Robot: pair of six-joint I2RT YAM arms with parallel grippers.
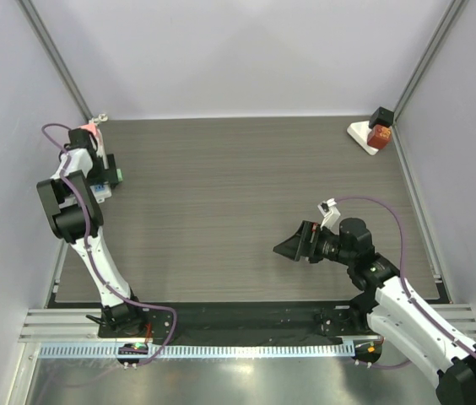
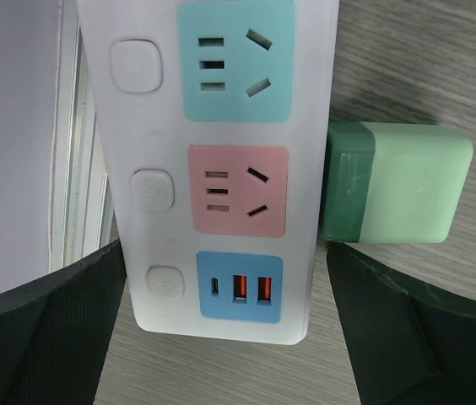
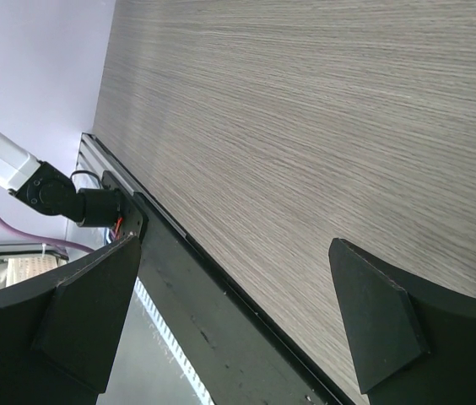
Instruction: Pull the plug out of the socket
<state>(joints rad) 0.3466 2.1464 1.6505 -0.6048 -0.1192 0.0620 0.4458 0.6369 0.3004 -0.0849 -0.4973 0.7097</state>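
A white power strip (image 2: 221,126) lies on the table with teal, pink and blue socket panels. A green plug (image 2: 394,181) sticks out of its right side, at the level of the pink panel. My left gripper (image 2: 225,337) is open. Its fingers stand on either side of the strip's near end, and the right finger (image 2: 381,321) is just below the plug. In the top view the strip (image 1: 101,187) and plug (image 1: 117,175) are at the table's far left under my left gripper (image 1: 103,169). My right gripper (image 1: 293,246) is open and empty over the middle of the table.
A white base with a red and black block (image 1: 375,133) stands at the back right corner. The left wall and a metal rail (image 2: 82,194) run close beside the strip. The table's black front edge (image 3: 221,321) shows in the right wrist view.
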